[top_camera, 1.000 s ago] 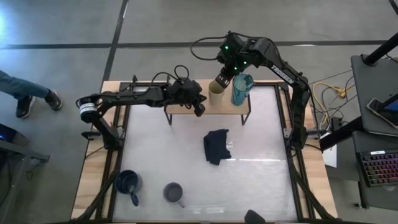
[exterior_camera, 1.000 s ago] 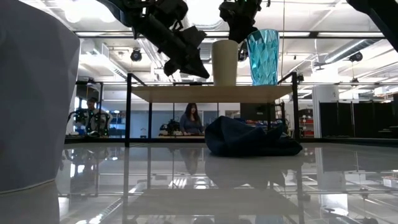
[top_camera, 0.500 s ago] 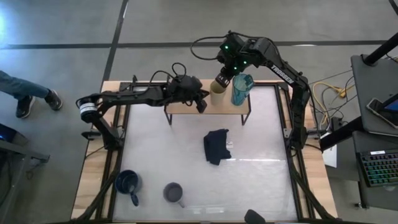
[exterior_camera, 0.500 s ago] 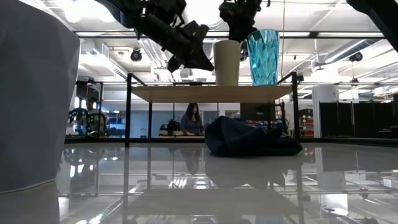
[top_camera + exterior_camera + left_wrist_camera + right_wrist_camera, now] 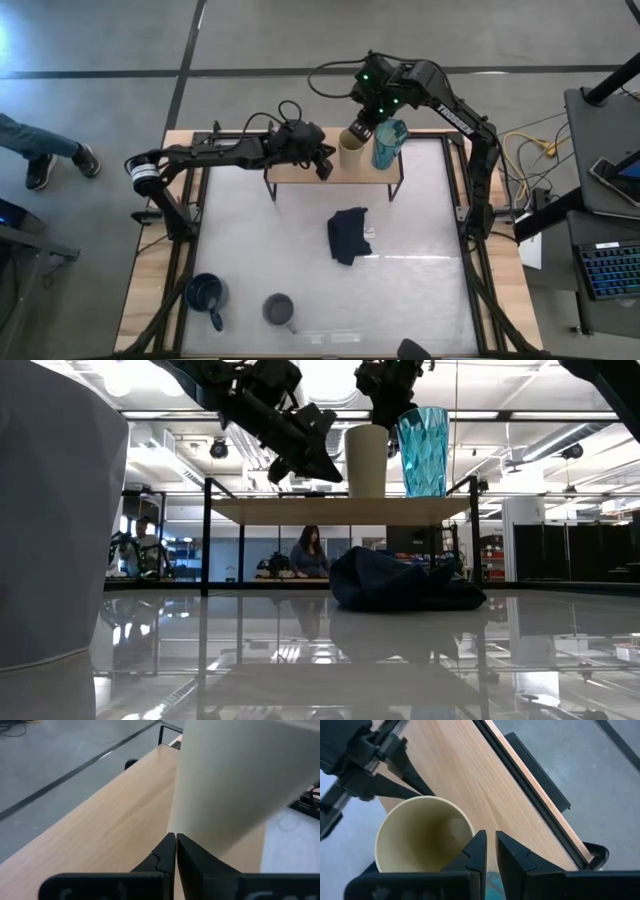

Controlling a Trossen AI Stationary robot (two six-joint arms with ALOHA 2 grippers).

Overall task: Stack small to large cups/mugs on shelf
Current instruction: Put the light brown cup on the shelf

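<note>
Beige cup (image 5: pixel 348 150) standing upright on shelf (image 5: pixel 292 174), mouth up | teal mug (image 5: pixel 388 143) just beside | we are seeing left gripper (image 5: pixel 322 165) pressed together alongside cup, right gripper (image 5: pixel 354 132) nearly closed above rim.

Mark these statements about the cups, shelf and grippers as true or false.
1. The beige cup stands on the light-wood shelf beside the translucent teal mug. True.
2. The dark blue mug is on the shelf. False: it sits on the white tabletop, near the grey-lavender mug.
3. The left gripper holds the beige cup. False: its fingers are shut, tips at the cup's base.
4. The dark navy cloth lies on the tabletop. True.
5. The right gripper is shut above the beige cup. True.
</note>
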